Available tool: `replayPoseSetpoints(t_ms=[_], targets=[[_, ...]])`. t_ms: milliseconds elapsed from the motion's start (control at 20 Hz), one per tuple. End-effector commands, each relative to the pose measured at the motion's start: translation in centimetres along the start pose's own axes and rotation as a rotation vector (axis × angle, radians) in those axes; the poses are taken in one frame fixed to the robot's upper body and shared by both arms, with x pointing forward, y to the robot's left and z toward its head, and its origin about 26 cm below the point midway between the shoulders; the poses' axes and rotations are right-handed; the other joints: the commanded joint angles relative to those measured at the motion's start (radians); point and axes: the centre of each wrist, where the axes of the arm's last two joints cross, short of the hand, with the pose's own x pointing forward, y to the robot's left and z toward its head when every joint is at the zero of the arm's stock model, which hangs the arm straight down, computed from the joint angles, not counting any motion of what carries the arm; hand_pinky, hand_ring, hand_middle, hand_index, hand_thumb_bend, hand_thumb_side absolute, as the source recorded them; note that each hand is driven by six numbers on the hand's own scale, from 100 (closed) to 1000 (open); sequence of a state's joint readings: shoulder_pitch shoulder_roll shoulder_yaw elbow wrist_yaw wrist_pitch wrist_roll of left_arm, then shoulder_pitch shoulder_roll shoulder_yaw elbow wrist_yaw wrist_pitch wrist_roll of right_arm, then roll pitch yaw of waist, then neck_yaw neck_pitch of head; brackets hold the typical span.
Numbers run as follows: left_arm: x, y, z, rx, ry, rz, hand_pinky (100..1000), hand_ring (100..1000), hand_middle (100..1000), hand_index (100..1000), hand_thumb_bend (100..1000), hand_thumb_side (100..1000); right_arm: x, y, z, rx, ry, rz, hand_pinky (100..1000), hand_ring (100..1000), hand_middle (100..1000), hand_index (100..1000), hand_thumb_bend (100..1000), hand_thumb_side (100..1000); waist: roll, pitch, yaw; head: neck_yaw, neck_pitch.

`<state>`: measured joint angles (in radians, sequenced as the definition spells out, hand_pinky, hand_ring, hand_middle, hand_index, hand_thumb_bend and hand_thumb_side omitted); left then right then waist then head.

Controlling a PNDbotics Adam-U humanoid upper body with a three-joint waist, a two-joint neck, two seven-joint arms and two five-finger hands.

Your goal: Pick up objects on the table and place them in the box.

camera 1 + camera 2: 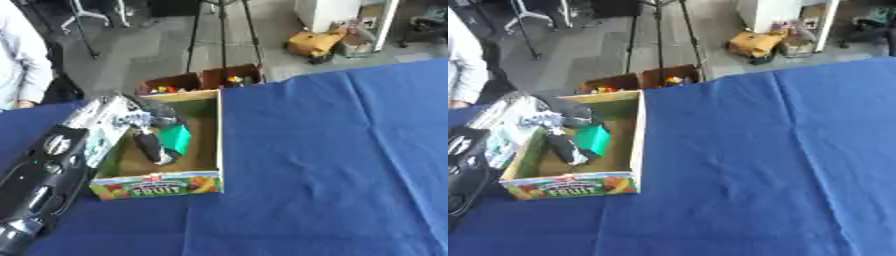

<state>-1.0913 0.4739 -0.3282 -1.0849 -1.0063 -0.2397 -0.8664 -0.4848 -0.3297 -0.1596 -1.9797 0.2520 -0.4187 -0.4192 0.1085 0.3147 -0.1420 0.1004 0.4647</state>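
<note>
An open cardboard box (218, 131) with a "FRUIT" label on its front wall stands on the blue tablecloth at the left. My left arm comes in from the lower left, and my left hand (150, 142) hangs inside the box. Its fingers are letting go of a green block (176, 139), which is tilted just above the box's brown floor. I cannot make out anything else inside the box. My right hand shows in neither view.
The blue tablecloth (754, 165) stretches to the right of the box. Beyond the far table edge a brown carton (201, 80) holds small coloured things. A tripod (222, 35) stands on the floor behind, and a person's sleeve (22, 60) shows at the far left.
</note>
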Motion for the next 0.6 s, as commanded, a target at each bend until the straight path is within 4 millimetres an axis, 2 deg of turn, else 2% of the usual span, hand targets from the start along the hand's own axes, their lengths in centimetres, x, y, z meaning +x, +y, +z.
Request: replayPoseSetpoints(t_ms=[50, 200, 350, 600], targets=[[-0.6, 1.4, 1.0, 0.008, 0.016, -0.047, 919, 977, 955, 1000, 100, 362, 0.5, -0.1, -0.9, -0.01, -0.036, -0.011, 726, 689, 486, 657, 100, 716, -0.009, -0.017, -0.001, 0.006, -0.008], [-0.6, 1.4, 1.0, -0.001, 0.04, -0.066, 964, 1000, 1000, 1000, 100, 386, 0.5, -0.1, -0.9, -0.01, -0.037, -0.012, 725, 689, 486, 657, 100, 716, -0.01, -0.016, -0.002, 0.007, -0.01], [-0.6, 1.5, 1.1, -0.004, 0.067, -0.09, 983, 1000, 1000, 1000, 104, 422, 0.5, -0.1, -0.9, -0.01, -0.036, -0.012, 725, 689, 486, 657, 100, 715, -0.011, -0.017, -0.002, 0.007, -0.01], [-0.5, 2.5, 2.1, 0.051, 0.104, -0.109, 990, 1000, 1000, 1000, 100, 408, 0.5, -0.1, -0.8, -0.01, -0.033, -0.01, 725, 690, 485, 657, 100, 715, -0.013, -0.019, 0.0, 0.006, -0.009]])
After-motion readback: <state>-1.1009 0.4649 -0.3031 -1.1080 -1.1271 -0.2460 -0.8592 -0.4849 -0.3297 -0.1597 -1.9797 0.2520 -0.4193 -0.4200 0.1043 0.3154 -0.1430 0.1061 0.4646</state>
